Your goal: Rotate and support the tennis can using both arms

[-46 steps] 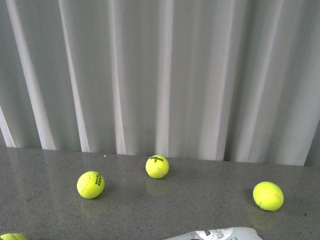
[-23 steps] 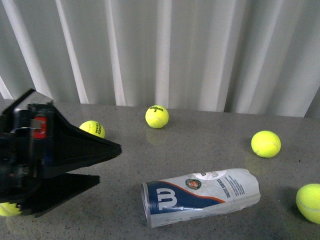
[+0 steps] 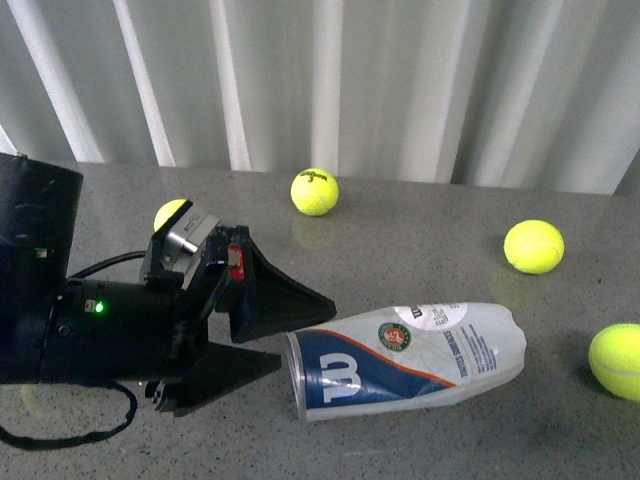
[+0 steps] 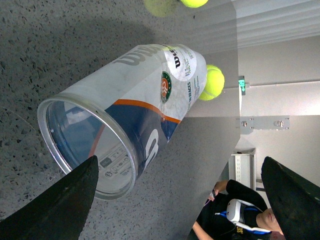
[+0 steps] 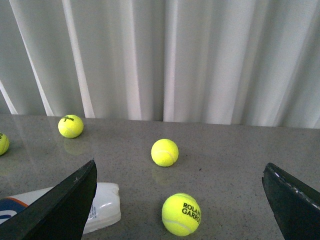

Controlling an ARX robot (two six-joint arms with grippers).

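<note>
The clear, cylindrical tennis can (image 3: pixel 405 358) is being borne sideways by the speckled grey worktop (image 3: pixel 420 250); its open rim is being flanked by spread, empty jaws of the left arm (image 3: pixel 100 320).

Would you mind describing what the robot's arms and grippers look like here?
The left arm is a bulky black cylinder with a small green light and a black cable looping beneath it. Its wrist carries a silver block and a red mark. The left gripper has two flat, black, wedge-shaped fingers. The right gripper shows matching black fingers; its arm is out of view.
</note>
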